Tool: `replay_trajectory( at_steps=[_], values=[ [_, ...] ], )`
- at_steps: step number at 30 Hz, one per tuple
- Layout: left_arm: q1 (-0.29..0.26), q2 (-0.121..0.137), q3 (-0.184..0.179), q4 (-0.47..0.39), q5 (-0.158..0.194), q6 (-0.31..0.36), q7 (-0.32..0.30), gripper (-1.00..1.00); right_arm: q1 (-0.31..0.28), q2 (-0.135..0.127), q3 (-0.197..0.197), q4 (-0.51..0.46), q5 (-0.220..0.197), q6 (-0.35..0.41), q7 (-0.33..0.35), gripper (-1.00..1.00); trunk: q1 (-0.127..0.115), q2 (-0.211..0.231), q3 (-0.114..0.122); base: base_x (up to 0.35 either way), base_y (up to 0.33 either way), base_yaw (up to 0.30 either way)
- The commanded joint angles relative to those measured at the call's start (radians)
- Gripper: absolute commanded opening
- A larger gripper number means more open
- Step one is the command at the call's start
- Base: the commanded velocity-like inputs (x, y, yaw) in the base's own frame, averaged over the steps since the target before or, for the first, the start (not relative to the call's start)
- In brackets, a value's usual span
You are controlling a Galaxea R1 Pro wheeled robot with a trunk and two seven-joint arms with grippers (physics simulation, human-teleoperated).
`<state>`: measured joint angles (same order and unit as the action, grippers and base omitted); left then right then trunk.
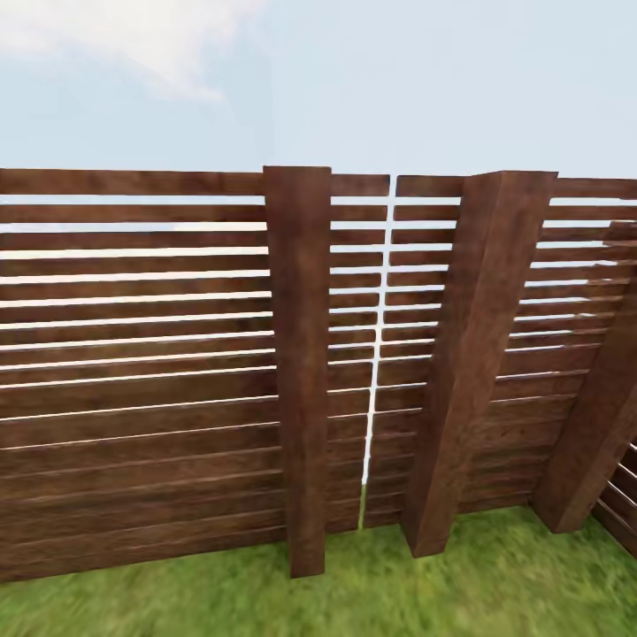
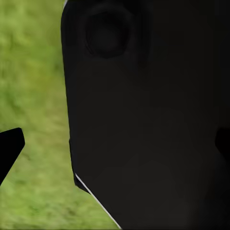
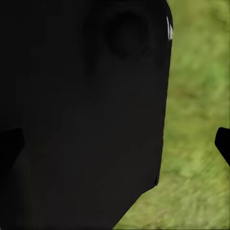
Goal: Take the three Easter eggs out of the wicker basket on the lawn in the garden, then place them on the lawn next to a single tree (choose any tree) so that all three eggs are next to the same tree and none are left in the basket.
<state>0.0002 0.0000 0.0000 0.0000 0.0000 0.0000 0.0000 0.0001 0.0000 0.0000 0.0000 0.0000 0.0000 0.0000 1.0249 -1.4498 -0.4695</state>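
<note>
Straight ahead: the fence point(image 1: 133, 372) of dark brown horizontal slats is standing close across the head view, with pale sky showing through the gaps and above its top edge.
Posts: one upright post point(image 1: 298, 372) is rising near the middle; a second, thicker post point(image 1: 478, 363) is leaning in the picture just to its right; a third point(image 1: 593, 442) is sitting at the corner on the far right.
Gap: a thin vertical slit point(image 1: 379, 354) is running between the two middle posts, where two fence panels are meeting.
Corner: the fence is turning toward the robot at the right edge, closing that side.
Open ground: the lawn point(image 1: 372, 593) is showing as a narrow strip of green grass along the fence foot (little room ahead).
Left gripper: one dark fingertip point(image 2: 9, 148) is poking in beside a large black robot body point(image 2: 153, 120), over blurred grass; I cannot tell how the jaws are standing.
Right gripper: one dark fingertip point(image 3: 223, 143) is showing beside the same kind of black body point(image 3: 81, 120), grass beyond; jaw state cannot be told.
Garden: the fence and grass are marking its edge.
</note>
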Motion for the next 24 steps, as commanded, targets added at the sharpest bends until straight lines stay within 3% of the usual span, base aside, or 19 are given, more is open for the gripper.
replay_trajectory(
  at_steps=[1,6,12,24],
  values=[
    [0.000,0.000,0.000,0.000,0.000,0.000,0.000,1.00,0.000,0.000,0.000,0.000,0.000,0.000,0.000,1.00,0.000,0.000,0.000,0.000,0.000,0.000],
    [0.007,0.028,0.000,-0.002,0.001,-0.009,0.002,1.00,-0.029,-0.028,0.010,-0.011,0.012,-0.002,0.018,1.00,0.000,0.000,0.000,0.000,0.000,0.000],
    [0.007,0.061,0.000,-0.003,0.001,-0.009,0.002,1.00,-0.063,-0.020,0.012,0.011,0.014,-0.003,0.017,1.00,0.000,0.000,0.000,-0.006,0.000,0.000],
    [0.007,0.063,0.002,-0.003,0.002,-0.009,0.001,1.00,-0.087,-0.016,0.011,0.023,0.011,0.003,0.015,1.00,0.000,0.000,0.000,-0.294,0.000,0.213]
  ],
)
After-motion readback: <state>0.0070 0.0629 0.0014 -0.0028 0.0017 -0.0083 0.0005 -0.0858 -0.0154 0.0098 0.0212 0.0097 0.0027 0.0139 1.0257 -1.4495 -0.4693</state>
